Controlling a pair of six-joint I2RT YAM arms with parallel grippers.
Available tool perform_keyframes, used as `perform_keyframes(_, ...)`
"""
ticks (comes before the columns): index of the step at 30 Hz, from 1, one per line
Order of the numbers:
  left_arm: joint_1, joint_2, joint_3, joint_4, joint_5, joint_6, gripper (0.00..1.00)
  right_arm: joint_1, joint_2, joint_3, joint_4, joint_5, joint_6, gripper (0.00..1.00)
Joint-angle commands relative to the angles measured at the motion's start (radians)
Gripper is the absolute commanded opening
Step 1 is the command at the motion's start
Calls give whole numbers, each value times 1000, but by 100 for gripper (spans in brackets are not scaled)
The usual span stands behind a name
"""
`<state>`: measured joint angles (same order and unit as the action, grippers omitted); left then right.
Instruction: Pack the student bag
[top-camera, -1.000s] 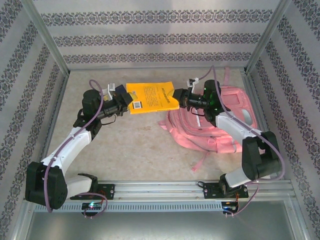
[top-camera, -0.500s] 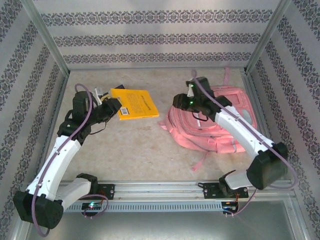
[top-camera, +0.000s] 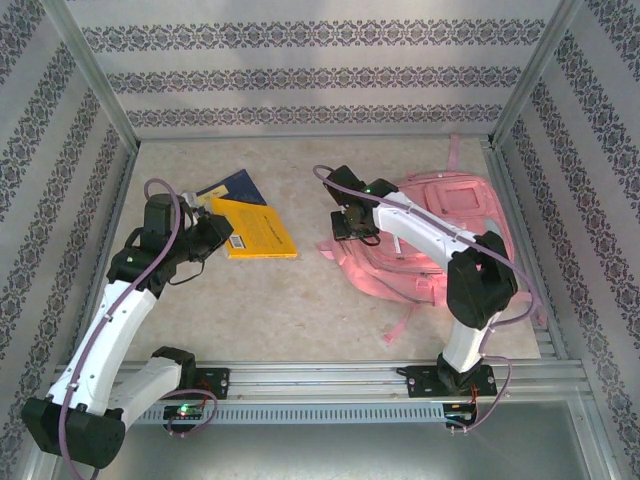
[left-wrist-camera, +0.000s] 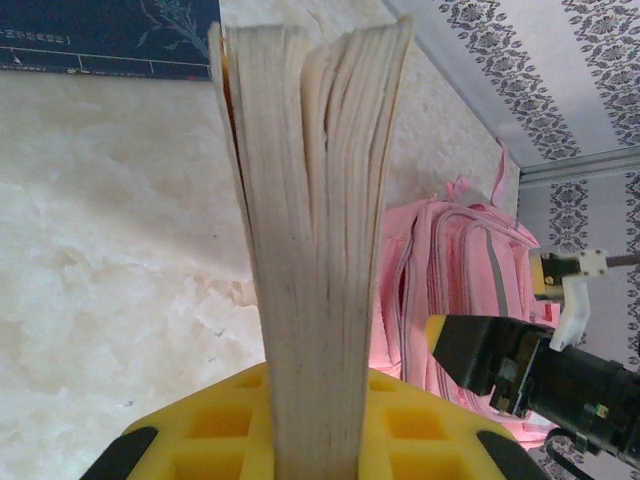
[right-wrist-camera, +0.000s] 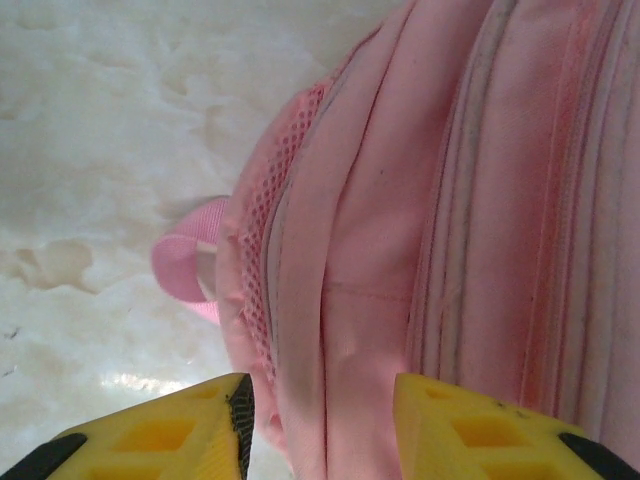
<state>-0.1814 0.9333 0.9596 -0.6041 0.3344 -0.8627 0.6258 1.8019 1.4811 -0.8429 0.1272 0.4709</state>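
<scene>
Two arms work apart on the marbled table (top-camera: 300, 300). The left arm rises from its base, elbow out by the left wall, forearm angling inward. The left gripper (top-camera: 222, 236) is clamped on a yellow paperback (top-camera: 262, 228), page edges upright between the jaws in the left wrist view. The paperback overlaps a dark blue book (top-camera: 235, 184). The student bag (top-camera: 465, 200) lies flat at the right side. The right arm folds sharply at the elbow above it and reaches left to its left edge. The right gripper (right-wrist-camera: 318, 395) points down with jaws parted astride a fabric fold; whether the fingers touch it is unclear.
</scene>
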Motion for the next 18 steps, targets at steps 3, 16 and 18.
perform_keyframes(3,11,-27,-2,36,11,17,0,3,76,69,-41,48,-18,42)
perform_keyframes(16,12,-19,-16,64,9,12,0,11,152,107,-63,114,-105,1)
perform_keyframes(18,14,-17,-11,61,3,17,0,11,121,105,-52,90,-117,0)
